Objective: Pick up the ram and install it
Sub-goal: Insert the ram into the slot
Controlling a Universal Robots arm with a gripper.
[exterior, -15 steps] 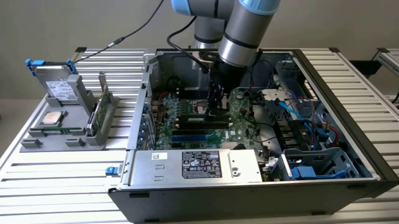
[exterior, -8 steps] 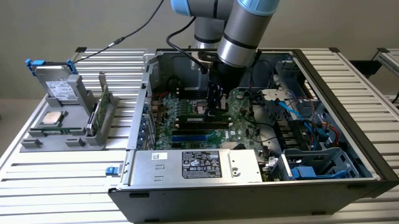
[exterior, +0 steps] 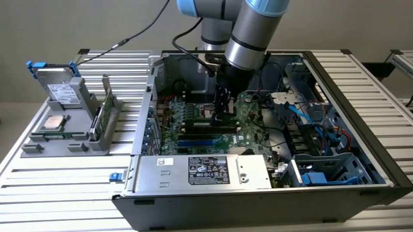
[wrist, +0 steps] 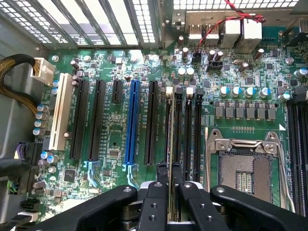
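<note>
- While the robot arm (exterior: 248, 38) reaches down into an open black computer case (exterior: 258, 212), its gripper (exterior: 221, 107) hangs over the green motherboard (exterior: 252, 121), near the middle of the case.
- From the wrist view, the gripper (wrist: 169, 168) is clenched on the ram (wrist: 168, 130), which is seen edge-on as a thin pale line between the two black fingers (wrist: 154, 207).
- The ram runs along the outermost of four memory slots (wrist: 188, 130), the one nearest a long black expansion slot (wrist: 151, 120). Whether it is seated in that slot cannot be told.
- Just beside the memory slots lies an open processor socket (wrist: 243, 171) with a metal frame. A blue expansion slot (wrist: 132, 120) and a white one (wrist: 58, 113) lie farther off.
- At the case's near edge in the exterior view, a silver power supply (exterior: 154, 176) carries a black-and-white label (exterior: 208, 170); its print is too small to read.
- At the exterior view's left, on the slatted metal table (exterior: 65, 193), a grey holder (exterior: 65, 140) keeps a hard drive (exterior: 63, 89) with a white label, a square processor chip (exterior: 53, 122) and an upright green card (exterior: 103, 116).
</note>
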